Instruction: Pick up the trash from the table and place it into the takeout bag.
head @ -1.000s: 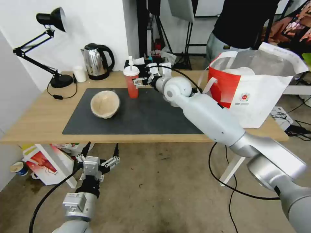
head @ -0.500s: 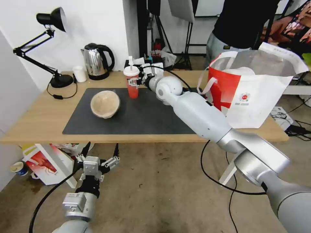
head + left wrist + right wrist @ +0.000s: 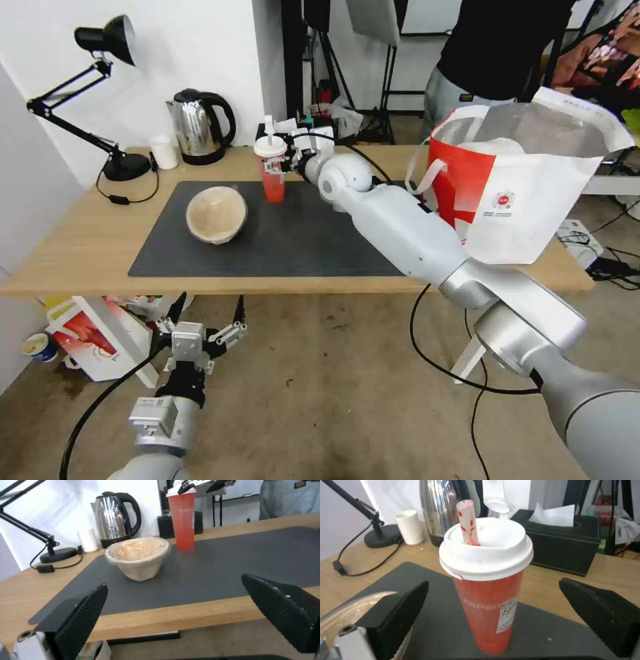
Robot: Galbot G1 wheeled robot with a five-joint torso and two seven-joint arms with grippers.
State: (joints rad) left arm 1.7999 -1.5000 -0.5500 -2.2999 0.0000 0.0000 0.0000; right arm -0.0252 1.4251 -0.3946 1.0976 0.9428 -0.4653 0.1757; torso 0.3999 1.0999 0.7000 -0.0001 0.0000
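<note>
Spread wide on either side of the red drink cup (image 3: 488, 590), the jaws of the right gripper (image 3: 283, 168) had the cup between them without touching it; the black fingers (image 3: 395, 615) were ridged on their inner faces. White letters reading "ChaPan" ran across the cup's glossy red wall, a small printed sticker sat beside them too fine to read, and a red-spattered straw (image 3: 467, 522) rose from the domed white lid. The cup stood upright on the dark grey mat (image 3: 300, 243) near its far edge. Close behind it sat a black stitched tissue box (image 3: 563, 545), a steel kettle (image 3: 199, 127) and a small plain white cup (image 3: 164, 153). Nearer on the mat lay the round beige bowl (image 3: 138, 556), upright, with clear film over its mouth. Off to the right on the light-wood table (image 3: 73, 247) stood the takeout bag (image 3: 527, 193), foil-lined, with a small round logo. Down below the table edge, the left gripper (image 3: 200, 327) hung idle, jaws wide apart and empty.
</note>
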